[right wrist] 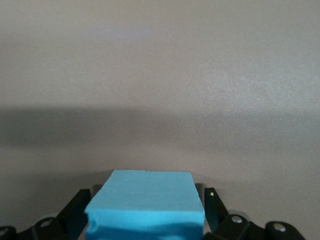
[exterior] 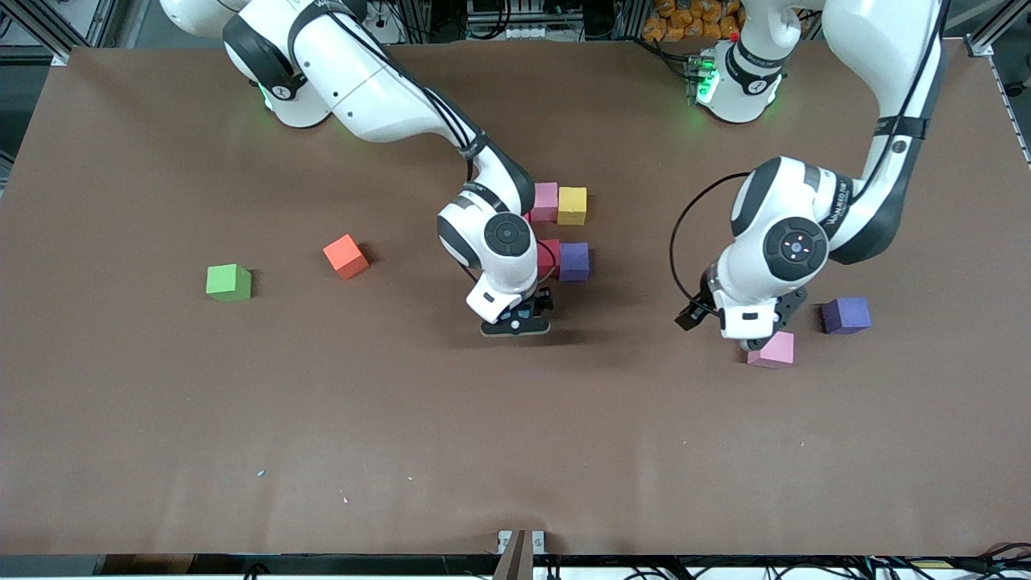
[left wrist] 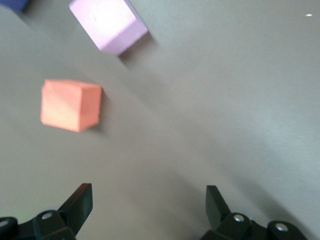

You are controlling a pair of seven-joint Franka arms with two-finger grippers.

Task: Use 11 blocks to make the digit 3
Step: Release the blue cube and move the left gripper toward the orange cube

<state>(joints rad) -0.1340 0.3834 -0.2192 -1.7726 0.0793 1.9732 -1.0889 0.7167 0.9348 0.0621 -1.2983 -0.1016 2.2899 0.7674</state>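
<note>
My right gripper (exterior: 517, 321) is open around a cyan block (right wrist: 147, 200), low over the table just nearer to the camera than a cluster of cubes: pink (exterior: 545, 201), yellow (exterior: 573, 205), red (exterior: 551, 256) and purple (exterior: 573, 261). The right arm hides part of this cluster. My left gripper (exterior: 751, 337) is open and empty (left wrist: 149, 200) above bare table beside a loose pink block (exterior: 773, 350). The left wrist view shows that pink block (left wrist: 107, 22), an orange block (left wrist: 70, 105) and a corner of a purple one (left wrist: 12, 4). Another purple block (exterior: 846, 315) lies toward the left arm's end.
A lone orange block (exterior: 346, 256) and a green cube (exterior: 229, 283) lie toward the right arm's end of the brown table (exterior: 515, 451). The wide strip of table nearest the camera is bare.
</note>
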